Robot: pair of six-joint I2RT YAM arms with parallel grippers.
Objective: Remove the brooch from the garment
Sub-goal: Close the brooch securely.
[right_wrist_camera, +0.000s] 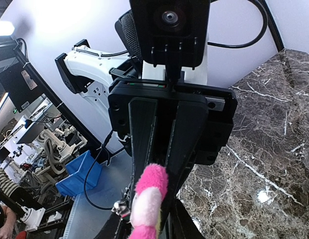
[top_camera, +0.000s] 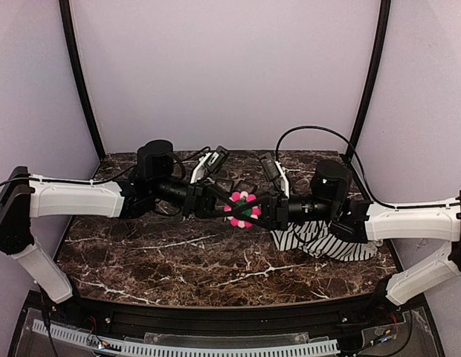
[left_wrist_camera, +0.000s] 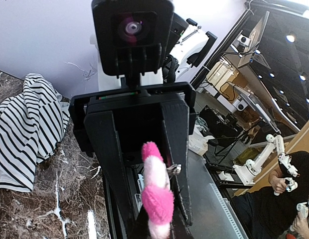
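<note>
Clamping the brooch (top_camera: 243,209) are the left jaws; right jaws straddle it, apart.

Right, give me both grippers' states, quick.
Left gripper: jaws shut on the brooch.
Right gripper: jaws open, one either side of the brooch.

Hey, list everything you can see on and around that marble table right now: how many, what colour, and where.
brooch: one, pink and white petals with a green centre, in the air over mid-table, between the two grippers
garment: one, white with black stripes, crumpled on the table's right side, partly under the right arm
table: one, dark brown marble with white veins
frame poles: two, black, at the back corners
left gripper: one, black, shut on the brooch
right gripper: one, black, fingers either side of the brooch; grip unclear
</note>
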